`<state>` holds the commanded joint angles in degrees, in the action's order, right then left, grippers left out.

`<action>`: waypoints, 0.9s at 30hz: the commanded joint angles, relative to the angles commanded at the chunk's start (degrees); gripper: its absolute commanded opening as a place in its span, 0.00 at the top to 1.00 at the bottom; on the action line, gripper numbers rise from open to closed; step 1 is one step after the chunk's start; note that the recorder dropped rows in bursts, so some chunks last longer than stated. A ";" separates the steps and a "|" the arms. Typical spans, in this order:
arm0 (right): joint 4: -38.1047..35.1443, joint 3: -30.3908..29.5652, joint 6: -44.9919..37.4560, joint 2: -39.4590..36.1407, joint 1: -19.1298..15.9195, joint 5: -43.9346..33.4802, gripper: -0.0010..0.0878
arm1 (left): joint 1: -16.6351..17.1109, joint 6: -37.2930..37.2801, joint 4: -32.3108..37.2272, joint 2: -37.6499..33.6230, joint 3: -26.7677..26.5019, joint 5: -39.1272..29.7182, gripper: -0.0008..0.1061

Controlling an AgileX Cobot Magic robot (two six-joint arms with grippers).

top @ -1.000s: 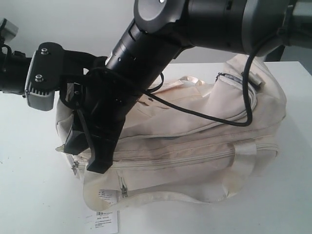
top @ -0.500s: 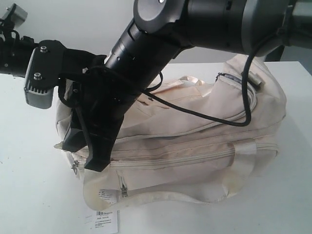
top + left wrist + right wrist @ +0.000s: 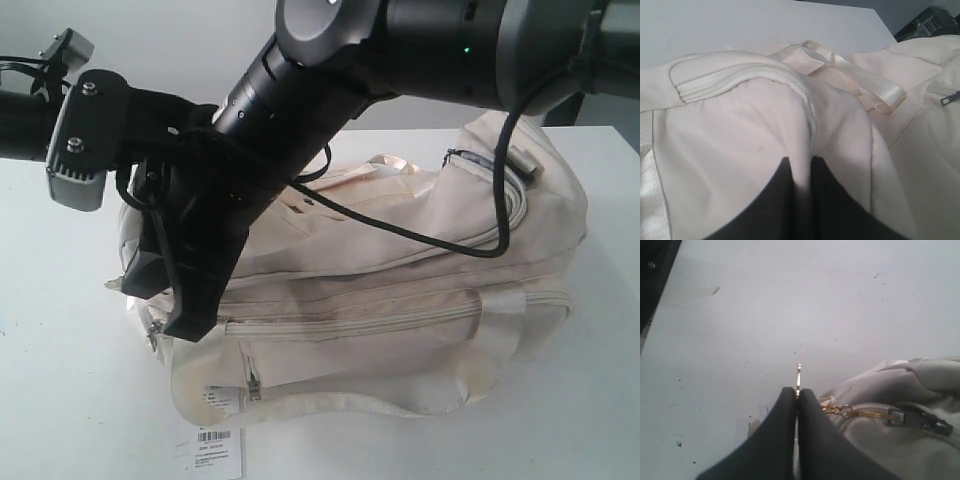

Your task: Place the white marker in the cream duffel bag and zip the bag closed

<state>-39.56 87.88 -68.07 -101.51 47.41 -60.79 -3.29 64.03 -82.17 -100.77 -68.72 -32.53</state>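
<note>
The cream duffel bag (image 3: 400, 300) lies on its side on the white surface (image 3: 60, 380). I cannot tell where the white marker is; no view shows it.

The left tool (image 3: 801, 182) is at one end of the bag. Its two dark fingers (image 3: 772, 205) are pressed in narrow and pinch a fold of the bag's cream cloth between them. Right next to that fold runs the bag's curved zip (image 3: 740, 82), and its teeth are shut along the part that shows. A shiny strap handle (image 3: 860, 85) lies flat on the bag just past the zip.

The right tool (image 3: 798, 395) is at the same end of the bag, well above the surface. Its fingers are squeezed together on the thin gold zip pull (image 3: 798, 374). A little gold chain (image 3: 840, 411) joins the pull to the bag's zip.

From the outside, the big dark right arm (image 3: 290, 90) reaches across the bag to that end. A black cable (image 3: 420, 235) droops over the top of the bag. A white barcode tag (image 3: 215, 450) lies on the surface just in front of the bag.
</note>
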 joint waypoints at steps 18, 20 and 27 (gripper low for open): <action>-2.05 0.00 0.09 0.24 0.00 -8.67 0.99 | 1.99 -1.29 -0.94 -0.10 0.00 -0.26 0.99; -1.74 0.00 0.34 0.51 0.00 -8.46 0.99 | 1.99 -1.29 -0.94 -0.10 0.00 -0.26 0.99; 3.02 0.00 2.92 1.64 -0.10 -9.17 0.99 | 1.99 -1.29 -1.07 -0.10 0.00 -0.14 0.99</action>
<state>-36.54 87.88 -65.15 -99.88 47.31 -69.96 -1.30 62.74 -83.24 -100.87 -68.72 -32.67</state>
